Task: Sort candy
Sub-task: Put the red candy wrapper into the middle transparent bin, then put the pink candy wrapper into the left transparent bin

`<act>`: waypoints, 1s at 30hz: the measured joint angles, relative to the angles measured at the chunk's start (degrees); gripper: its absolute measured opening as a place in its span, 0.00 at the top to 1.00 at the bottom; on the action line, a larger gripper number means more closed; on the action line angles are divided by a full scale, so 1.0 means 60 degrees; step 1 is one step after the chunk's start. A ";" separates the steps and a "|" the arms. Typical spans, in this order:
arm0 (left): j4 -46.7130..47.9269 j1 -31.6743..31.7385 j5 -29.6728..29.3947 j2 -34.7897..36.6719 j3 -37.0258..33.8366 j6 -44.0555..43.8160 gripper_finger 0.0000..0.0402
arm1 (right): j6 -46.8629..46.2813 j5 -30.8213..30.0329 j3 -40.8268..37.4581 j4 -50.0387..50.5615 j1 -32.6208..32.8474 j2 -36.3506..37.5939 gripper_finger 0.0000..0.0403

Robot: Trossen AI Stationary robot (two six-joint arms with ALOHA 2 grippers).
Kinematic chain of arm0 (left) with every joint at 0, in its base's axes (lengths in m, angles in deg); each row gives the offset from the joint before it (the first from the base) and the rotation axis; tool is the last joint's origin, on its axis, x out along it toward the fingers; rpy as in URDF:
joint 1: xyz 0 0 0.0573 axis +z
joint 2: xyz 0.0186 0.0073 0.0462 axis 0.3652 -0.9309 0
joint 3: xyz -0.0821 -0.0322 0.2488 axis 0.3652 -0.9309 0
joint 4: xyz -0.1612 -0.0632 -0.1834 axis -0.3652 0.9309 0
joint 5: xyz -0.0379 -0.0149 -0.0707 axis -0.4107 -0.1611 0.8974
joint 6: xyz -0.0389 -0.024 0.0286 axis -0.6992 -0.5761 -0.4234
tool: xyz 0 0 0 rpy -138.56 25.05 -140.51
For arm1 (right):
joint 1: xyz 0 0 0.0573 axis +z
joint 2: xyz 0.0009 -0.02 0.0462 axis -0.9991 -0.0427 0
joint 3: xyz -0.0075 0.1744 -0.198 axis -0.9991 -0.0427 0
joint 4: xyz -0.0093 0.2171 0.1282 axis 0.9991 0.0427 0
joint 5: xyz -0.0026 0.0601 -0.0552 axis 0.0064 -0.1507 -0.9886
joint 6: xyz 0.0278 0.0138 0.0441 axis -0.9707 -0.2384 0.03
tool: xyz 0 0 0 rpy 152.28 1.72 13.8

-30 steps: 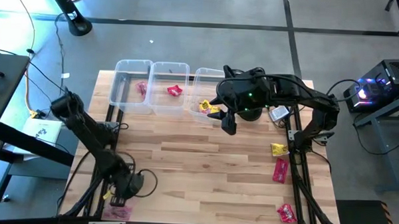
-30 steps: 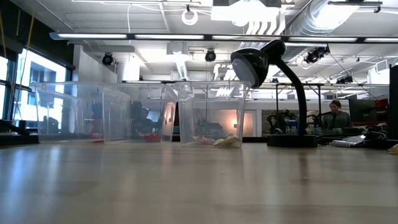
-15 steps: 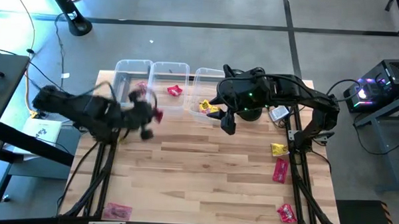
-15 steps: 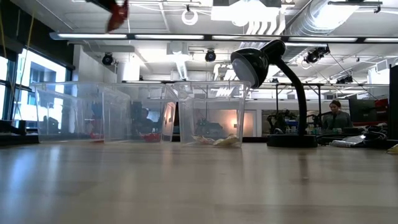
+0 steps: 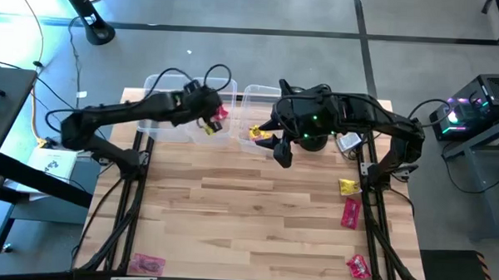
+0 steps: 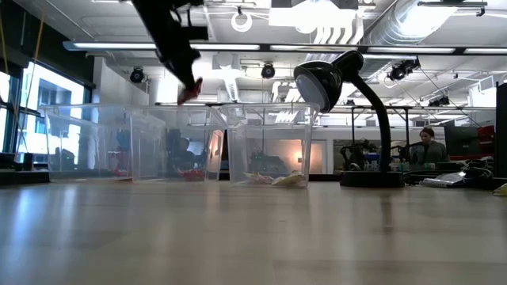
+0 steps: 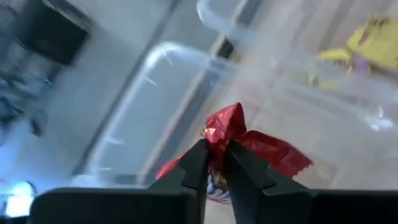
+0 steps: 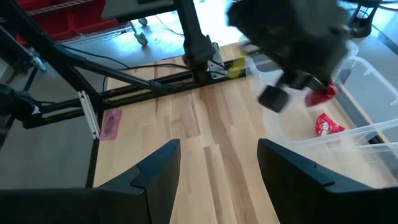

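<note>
Since the earlier frame the left pincer (image 5: 210,122) has been swung over the middle tub (image 5: 228,83), clamped on a red candy (image 7: 233,134); release lies directly below.

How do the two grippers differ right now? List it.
The left gripper is shut on a red candy above the middle clear tub; the right gripper is open and empty. The left hangs over a tub; the right hangs over bare table by the right tub. Both are off the table.
</note>
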 joint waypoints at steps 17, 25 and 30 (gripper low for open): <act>0.2492 -0.0101 0.1905 0.0152 0.1078 -0.1680 0.51 | 0.0131 0.0000 0.0000 0.0156 0.0515 0.0000 0.48; 0.5304 -0.3164 0.4889 0.2180 0.1074 -0.5034 0.47 | 0.0495 0.0001 0.0000 0.0724 0.0496 0.0000 0.48; 0.5368 -0.7137 0.5053 0.2600 -0.0093 -0.8195 0.46 | 0.0501 0.0000 -0.0015 0.0870 0.0496 0.0000 0.48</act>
